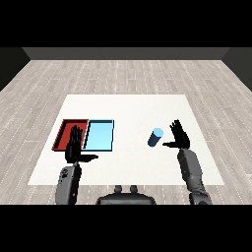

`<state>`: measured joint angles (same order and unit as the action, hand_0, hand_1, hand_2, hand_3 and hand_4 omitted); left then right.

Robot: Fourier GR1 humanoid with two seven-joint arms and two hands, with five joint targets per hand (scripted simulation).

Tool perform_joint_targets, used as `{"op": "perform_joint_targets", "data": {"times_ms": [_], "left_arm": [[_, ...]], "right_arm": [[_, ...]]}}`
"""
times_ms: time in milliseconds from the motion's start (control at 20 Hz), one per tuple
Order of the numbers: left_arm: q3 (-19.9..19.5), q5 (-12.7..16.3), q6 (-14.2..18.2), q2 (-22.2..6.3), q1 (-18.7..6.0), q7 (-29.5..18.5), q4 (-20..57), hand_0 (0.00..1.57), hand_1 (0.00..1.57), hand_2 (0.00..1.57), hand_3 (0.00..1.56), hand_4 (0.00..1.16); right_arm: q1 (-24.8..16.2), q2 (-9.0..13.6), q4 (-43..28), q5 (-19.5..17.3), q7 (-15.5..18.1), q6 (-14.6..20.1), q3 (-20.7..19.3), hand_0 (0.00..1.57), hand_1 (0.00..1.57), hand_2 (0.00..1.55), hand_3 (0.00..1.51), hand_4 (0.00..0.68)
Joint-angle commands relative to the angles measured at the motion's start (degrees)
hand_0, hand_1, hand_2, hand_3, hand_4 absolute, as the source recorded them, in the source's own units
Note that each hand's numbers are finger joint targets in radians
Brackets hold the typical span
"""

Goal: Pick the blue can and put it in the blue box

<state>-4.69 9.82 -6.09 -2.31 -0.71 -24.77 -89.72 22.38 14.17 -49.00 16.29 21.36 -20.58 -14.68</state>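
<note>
White table (128, 167) before me: my right hand (180, 136) is open beside the upright blue can (155, 137), reaching to grasp, left hand (75, 147) open over the red tray; next, I judge, fingers must curl round the can.

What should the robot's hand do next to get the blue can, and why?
Probably slide the right hand a little left and curl it round the can. The hand is open, just beside the upright can, not touching it. The blue tray holds nothing yet.

My hands black: left hand (75, 147), right hand (180, 136). Forearms grey. Can (155, 137) blue. Trays: red tray (63, 132), light blue tray (100, 135). Table (128, 108) white.
</note>
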Motion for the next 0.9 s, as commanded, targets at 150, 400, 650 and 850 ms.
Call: {"op": "perform_joint_targets", "data": {"times_ms": [150,400,650,850], "left_arm": [[0.1,0.5,1.0,0.1,-0.9,2.2,-1.8,0.0,0.0,0.0,0.0,0.0],[-1.6,0.6,-1.4,-1.9,-1.4,-1.4,3.0,0.0,0.0,0.0,0.0,0.0],[-1.1,-0.1,-0.7,-1.0,0.9,-2.3,2.0,0.0,0.0,0.0,0.0,0.0],[-2.2,0.4,0.5,-1.5,-3.6,-0.7,3.2,0.0,0.0,0.0,0.0,0.0]], "right_arm": [[2.5,1.0,8.4,0.0,3.7,-3.1,-0.3,0.0,0.0,0.0,0.0,0.0],[0.9,-2.2,8.1,-1.7,5.8,-0.4,1.8,0.0,0.0,0.0,0.0,0.0],[6.3,-2.1,16.4,-3.5,9.1,-1.0,2.0,0.0,0.0,0.0,0.0,0.0],[4.4,-4.8,7.9,-1.5,2.5,2.3,3.2,0.0,0.0,0.0,0.0,0.0]]}}
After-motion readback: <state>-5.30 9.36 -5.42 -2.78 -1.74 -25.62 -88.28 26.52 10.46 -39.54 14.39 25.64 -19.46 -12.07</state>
